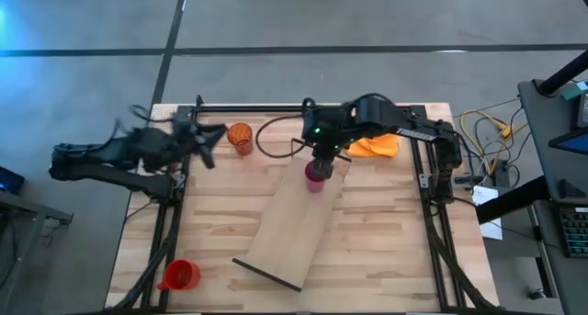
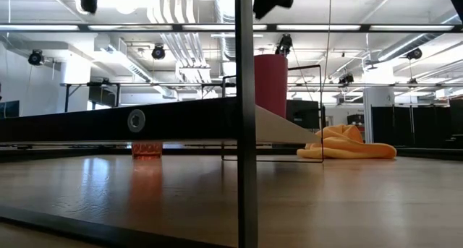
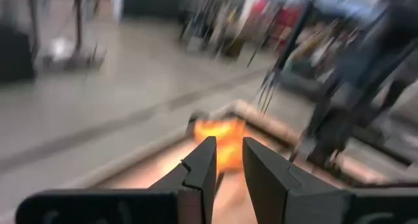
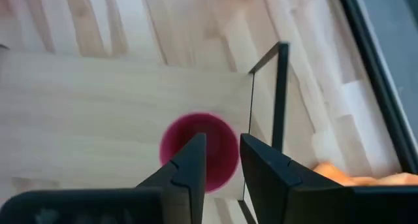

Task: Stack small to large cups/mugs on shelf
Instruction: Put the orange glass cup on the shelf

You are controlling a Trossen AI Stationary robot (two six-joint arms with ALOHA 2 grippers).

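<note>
The magenta cup [image 1: 315, 177] stands upright on the far end of the pale shelf board [image 1: 285, 237], which lies slantwise on the table; the cup also shows in the low view [image 2: 270, 85]. My right gripper [image 4: 222, 145] hovers straight above it, slightly open and empty, clear of its rim. The amber tumbler [image 1: 241, 138] stands on the table at the far left. My left gripper [image 3: 228, 149] is in the air just left of it [image 1: 208, 142], slightly open and empty, pointing almost level toward the orange cloth and the room beyond. The red mug [image 1: 179, 275] lies at the near left corner.
An orange cloth [image 1: 377, 146] lies heaped at the far right, behind the shelf's far end. The shelf's dark metal end frames stand at its far end [image 4: 281, 100] and its near end [image 1: 266, 276]. Bare tabletop shows on both sides of the board.
</note>
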